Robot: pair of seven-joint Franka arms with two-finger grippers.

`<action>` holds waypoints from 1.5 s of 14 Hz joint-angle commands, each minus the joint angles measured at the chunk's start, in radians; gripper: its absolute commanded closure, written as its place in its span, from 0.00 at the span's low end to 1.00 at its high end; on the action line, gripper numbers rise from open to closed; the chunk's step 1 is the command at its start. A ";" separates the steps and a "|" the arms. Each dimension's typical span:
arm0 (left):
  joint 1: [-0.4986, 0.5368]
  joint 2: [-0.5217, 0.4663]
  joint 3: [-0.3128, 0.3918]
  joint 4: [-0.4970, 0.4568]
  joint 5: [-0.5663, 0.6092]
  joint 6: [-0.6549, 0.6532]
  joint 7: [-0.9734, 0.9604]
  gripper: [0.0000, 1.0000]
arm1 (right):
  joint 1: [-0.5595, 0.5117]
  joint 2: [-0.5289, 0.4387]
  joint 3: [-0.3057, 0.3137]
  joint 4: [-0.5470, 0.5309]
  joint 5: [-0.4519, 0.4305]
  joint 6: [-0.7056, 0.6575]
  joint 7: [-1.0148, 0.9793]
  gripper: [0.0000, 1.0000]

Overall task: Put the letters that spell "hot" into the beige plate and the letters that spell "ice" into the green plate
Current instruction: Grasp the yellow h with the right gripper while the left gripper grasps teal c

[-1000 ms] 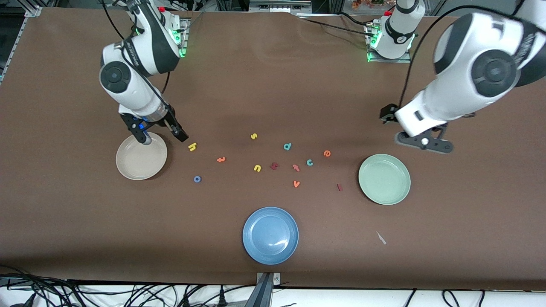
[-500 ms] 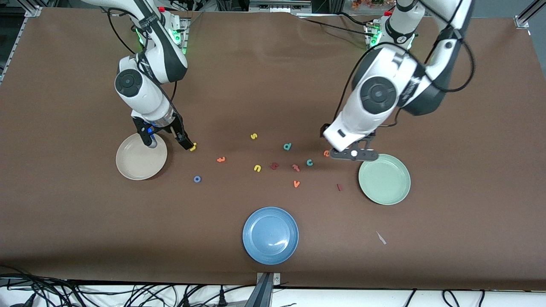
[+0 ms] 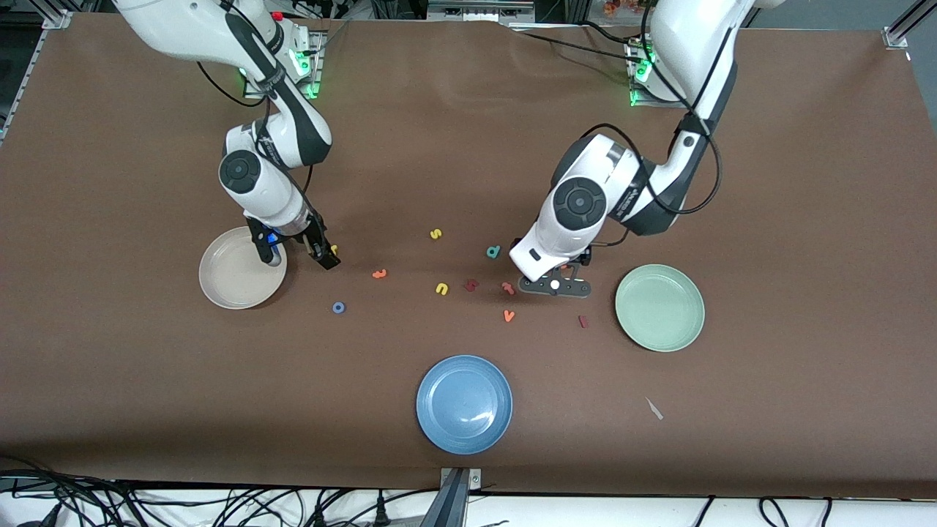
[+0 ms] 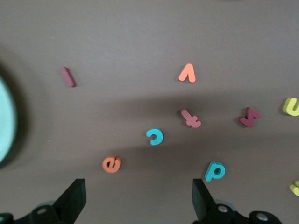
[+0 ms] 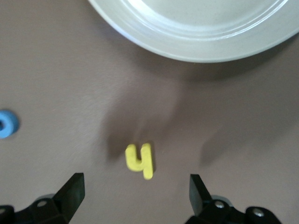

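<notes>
My right gripper (image 3: 300, 256) (image 5: 135, 193) hangs open just over the yellow h (image 5: 140, 160), beside the beige plate (image 3: 230, 282) (image 5: 196, 28). The blue o (image 3: 338, 307) (image 5: 7, 123) and orange t (image 3: 378, 274) lie loose on the table. My left gripper (image 3: 554, 286) (image 4: 138, 200) is open above the orange e (image 4: 111, 164) and teal c (image 4: 155, 136), which that arm covers in the front view. The dark red i (image 3: 583, 320) (image 4: 67, 77) lies close to the green plate (image 3: 659, 307) (image 4: 4, 121). Both plates hold nothing.
Other letters are scattered mid-table: teal d (image 3: 493, 252), pinkish t (image 3: 507, 288), dark red letter (image 3: 471, 284), yellow u (image 3: 441, 288), yellow s (image 3: 435, 234), orange v (image 3: 509, 315). A blue plate (image 3: 464, 404) sits nearest the front camera.
The left arm swung in from beside the green plate and came down over the c and e. The right gripper lowered straight down.
</notes>
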 commanded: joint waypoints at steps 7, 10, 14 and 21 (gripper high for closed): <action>-0.019 0.137 0.008 0.018 -0.004 0.180 0.012 0.53 | -0.026 0.050 0.007 0.019 0.011 0.038 -0.001 0.24; -0.023 0.153 0.008 0.018 -0.009 0.183 0.012 0.53 | -0.018 0.058 0.009 0.034 0.010 0.036 0.028 0.34; -0.023 0.177 0.008 0.013 -0.009 0.223 0.012 0.53 | -0.018 0.066 0.009 0.045 0.011 0.035 0.033 0.47; -0.023 0.191 0.008 0.012 -0.007 0.232 -0.004 0.90 | -0.012 0.078 0.012 0.060 0.011 0.028 0.036 0.87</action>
